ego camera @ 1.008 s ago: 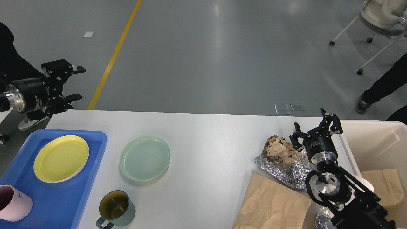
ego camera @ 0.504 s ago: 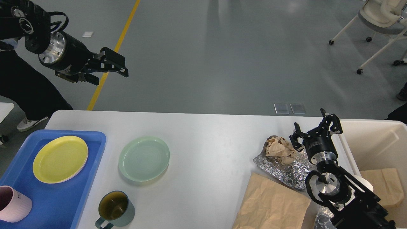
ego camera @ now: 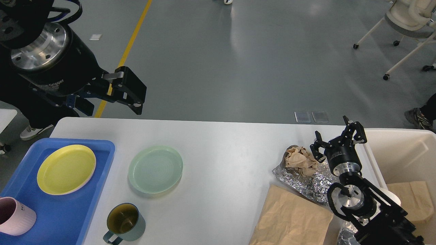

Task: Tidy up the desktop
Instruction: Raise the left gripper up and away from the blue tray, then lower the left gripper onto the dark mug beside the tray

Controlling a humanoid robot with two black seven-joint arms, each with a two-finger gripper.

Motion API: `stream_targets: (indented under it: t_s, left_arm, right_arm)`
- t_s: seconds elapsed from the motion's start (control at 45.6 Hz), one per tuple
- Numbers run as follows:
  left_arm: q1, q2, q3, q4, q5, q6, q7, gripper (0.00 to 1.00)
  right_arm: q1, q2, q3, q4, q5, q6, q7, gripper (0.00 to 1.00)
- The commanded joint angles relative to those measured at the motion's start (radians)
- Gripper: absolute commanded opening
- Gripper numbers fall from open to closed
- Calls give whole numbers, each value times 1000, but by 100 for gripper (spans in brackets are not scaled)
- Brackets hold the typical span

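Presently — left claw open, empty, at 11 o'clock above the desktop; lower squarely onto green plate rim — right claw open.

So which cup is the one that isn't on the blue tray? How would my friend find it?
Start at the white desktop and look along its near edge, just right of the blue tray. The dark teal mug stands there on bare table, below the pale green plate. The other cup is pink and on the tray.
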Motion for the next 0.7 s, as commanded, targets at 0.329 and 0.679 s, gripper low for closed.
stream_targets:
  t_s: [0.329,0.679]
  left_arm:
    - [113,-47,124,-21,-55,2,-14,97]
    - [247,5,88,56,-52,-15,-6,97]
  right_arm:
    - [0,-1,0,0,0,0,0,100]
    - [0,-1,0,0,0,-1,0,100]
